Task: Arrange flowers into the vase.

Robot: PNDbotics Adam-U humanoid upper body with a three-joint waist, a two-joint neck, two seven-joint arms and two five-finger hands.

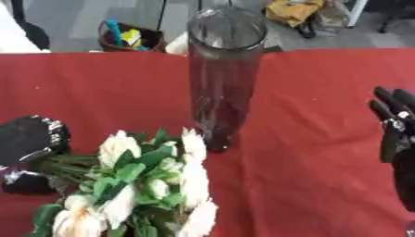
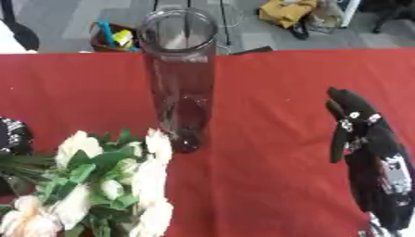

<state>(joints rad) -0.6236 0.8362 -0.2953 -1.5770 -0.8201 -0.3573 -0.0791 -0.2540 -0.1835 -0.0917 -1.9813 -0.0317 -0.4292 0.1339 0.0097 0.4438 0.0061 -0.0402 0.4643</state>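
Flanking vase (image 1: 225, 69), flowers (image 1: 146, 185) and open cloth (image 1: 316, 176).

- The vase (image 1: 223, 74) stands upright on the table (image 1: 316, 92), near the middle.
- The flowers (image 1: 150, 185) lie at the near edge, just left of the vase's base.
- A basket (image 1: 126, 37) sits beyond the far edge.
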